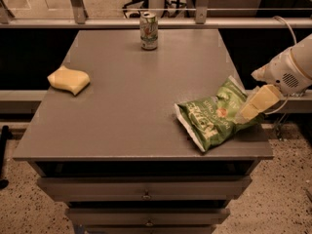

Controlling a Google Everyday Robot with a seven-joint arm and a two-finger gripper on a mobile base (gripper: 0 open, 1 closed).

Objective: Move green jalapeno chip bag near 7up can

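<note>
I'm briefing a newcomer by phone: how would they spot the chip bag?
On the table, look near the front right corner, beside the gripper. The green jalapeno chip bag lies there: crinkly green foil, unlike the yellow sponge or the 7up can.

The one camera sits high in front of the grey table [126, 106], near enough that the tabletop fills most of the view. It faces down and away toward 12 o'clock, with the drawer fronts [146, 189] at the 6 o'clock edge. From there the 7up can [148, 30] stands at far 12 o'clock, the yellow lump [69, 79] toward 10 o'clock and the green jalapeno chip bag [212, 116] toward 4 o'clock, while the gripper [248, 112] comes in from 3 o'clock at the bag's right end.
</note>
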